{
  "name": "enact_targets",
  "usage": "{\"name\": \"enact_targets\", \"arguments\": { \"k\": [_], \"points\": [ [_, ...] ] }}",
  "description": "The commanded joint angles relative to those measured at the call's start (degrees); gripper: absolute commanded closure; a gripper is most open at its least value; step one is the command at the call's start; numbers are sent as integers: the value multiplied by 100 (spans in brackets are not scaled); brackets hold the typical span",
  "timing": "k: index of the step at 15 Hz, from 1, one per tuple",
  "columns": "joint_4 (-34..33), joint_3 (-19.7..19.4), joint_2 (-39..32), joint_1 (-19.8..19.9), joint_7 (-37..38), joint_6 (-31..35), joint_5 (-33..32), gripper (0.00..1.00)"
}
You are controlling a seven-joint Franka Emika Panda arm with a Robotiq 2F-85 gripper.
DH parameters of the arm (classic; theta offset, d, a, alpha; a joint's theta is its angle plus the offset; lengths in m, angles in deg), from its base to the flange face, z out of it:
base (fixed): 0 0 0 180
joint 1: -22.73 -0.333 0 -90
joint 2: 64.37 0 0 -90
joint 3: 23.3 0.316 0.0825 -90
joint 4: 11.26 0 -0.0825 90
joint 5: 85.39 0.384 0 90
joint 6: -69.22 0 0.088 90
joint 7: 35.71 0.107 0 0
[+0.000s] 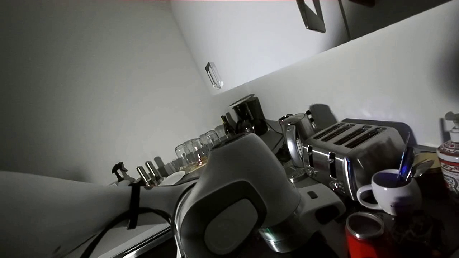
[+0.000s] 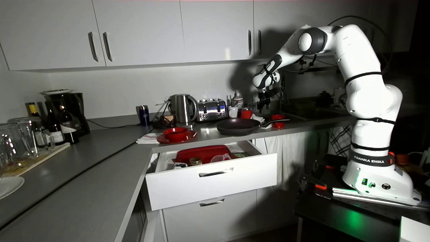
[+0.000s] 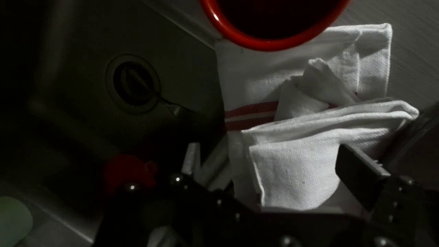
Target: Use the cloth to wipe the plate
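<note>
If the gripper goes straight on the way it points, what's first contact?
Most likely the folded cloth: in the wrist view it lies ahead, between the open jaws of the gripper. The remaining gap is hard to judge from this angle.

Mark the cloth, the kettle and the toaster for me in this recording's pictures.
Cloth (image 3: 296,164): wrist view, on its plain white folded-over layer.
Kettle (image 2: 180,109): in an exterior view, on the middle of its body.
Toaster (image 2: 211,110): in an exterior view, on its shiny front.
</note>
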Motion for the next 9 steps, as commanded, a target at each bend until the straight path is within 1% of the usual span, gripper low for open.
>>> {"name": "enact_targets", "arguments": {
  "k": [1, 2, 4, 8, 9],
  "points": [
    [-170, 438, -72, 406, -723, -242, 895, 0],
    [-183, 519, -80, 472, -852, -323, 1118, 0],
    [-190, 596, -106, 510, -986, -407, 1362, 0],
    [-193, 584, -94, 469, -915, -379, 1475, 0],
    [-221, 542, -121, 437, -789, -371, 1431, 0]
  ]
}}
